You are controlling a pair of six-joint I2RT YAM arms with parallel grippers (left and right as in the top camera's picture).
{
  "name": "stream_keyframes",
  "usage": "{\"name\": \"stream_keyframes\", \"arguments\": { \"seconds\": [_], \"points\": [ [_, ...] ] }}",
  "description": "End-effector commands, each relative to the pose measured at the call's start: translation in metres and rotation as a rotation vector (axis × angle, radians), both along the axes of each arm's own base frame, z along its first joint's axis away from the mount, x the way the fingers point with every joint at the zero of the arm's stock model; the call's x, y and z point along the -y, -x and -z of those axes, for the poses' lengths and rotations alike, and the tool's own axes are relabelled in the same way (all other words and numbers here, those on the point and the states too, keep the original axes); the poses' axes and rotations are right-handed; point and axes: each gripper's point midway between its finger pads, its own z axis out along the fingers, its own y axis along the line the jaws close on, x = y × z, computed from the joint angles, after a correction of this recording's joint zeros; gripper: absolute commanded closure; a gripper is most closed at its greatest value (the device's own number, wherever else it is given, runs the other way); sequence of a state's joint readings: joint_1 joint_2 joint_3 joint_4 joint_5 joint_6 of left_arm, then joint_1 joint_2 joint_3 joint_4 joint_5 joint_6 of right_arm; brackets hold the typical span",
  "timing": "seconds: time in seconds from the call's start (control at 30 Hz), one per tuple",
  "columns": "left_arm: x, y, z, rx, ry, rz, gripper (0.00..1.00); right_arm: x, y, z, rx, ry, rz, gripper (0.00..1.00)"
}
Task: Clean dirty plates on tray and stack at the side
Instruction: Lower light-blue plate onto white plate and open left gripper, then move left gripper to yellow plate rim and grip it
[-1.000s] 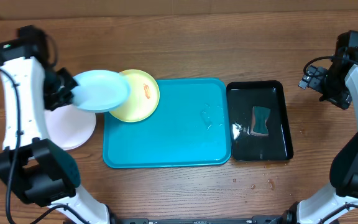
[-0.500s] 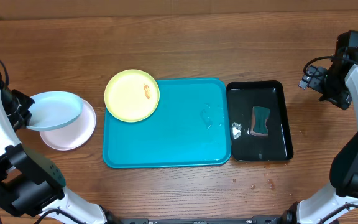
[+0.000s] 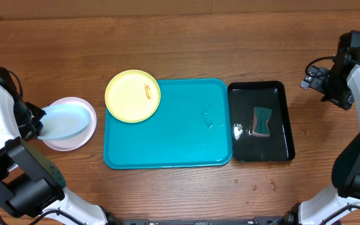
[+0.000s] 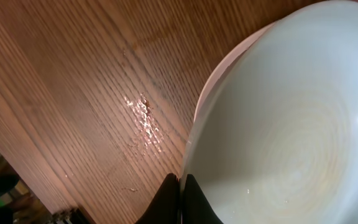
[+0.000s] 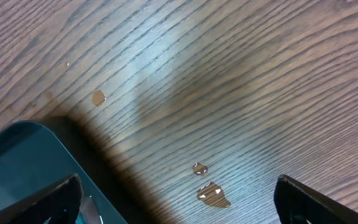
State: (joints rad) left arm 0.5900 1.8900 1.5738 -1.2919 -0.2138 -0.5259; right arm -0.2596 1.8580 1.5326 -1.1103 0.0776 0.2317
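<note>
Pinching the rim of the light blue plate (image 3: 64, 120) with the left fingers (image 4: 166, 208) clamped thin on its edge, tilted over the white plate (image 3: 87, 134) at the left side of the table (image 3: 186, 37), well clear of the tray (image 3: 180, 134); impossible to tell whether touching the white plate beneath. Leaving the pale yellow plate (image 3: 133, 95) lapped over the tray's far left corner, partly above bare wood, with an orange smear (image 3: 148, 92) near its right edge. Showing open turquoise across the rest of the tray, apart from a few water drops (image 3: 212, 119) right of centre. Hovering with the right fingers (image 5: 55, 199) spread wide, gripping nothing, above wet wood just off a corner of the black tray (image 3: 283, 150), apart from the sponge (image 3: 262, 120) lying inside.
</note>
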Motion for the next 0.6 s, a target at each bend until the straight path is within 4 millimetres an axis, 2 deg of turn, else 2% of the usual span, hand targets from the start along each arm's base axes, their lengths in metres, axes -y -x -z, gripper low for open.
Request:
{"name": "stream_keyframes", "arguments": {
  "seconds": [0.0,0.03,0.2,0.33,0.4,0.57],
  "points": [
    [0.001,0.002,0.006,-0.006,-0.001,-0.022,0.96,0.001,-0.004,-0.009,0.031,0.007,0.004,0.0],
    [0.001,0.001,0.006,-0.004,-0.002,-0.022,0.94,0.001,-0.004,-0.009,0.031,0.007,0.004,0.0],
    [0.005,-0.005,0.008,0.028,0.028,-0.018,0.62,0.001,-0.004,-0.009,0.031,0.007,0.004,0.0],
    [0.016,-0.016,0.01,0.083,0.102,0.034,0.45,0.001,-0.004,-0.009,0.031,0.007,0.004,0.0],
    [0.025,-0.023,0.011,0.12,0.153,0.068,0.39,0.001,-0.004,-0.009,0.031,0.007,0.004,0.0],
    [0.046,-0.042,0.01,0.189,0.235,0.185,0.39,0.001,-0.004,-0.009,0.031,0.007,0.004,0.0]
  ]
}}
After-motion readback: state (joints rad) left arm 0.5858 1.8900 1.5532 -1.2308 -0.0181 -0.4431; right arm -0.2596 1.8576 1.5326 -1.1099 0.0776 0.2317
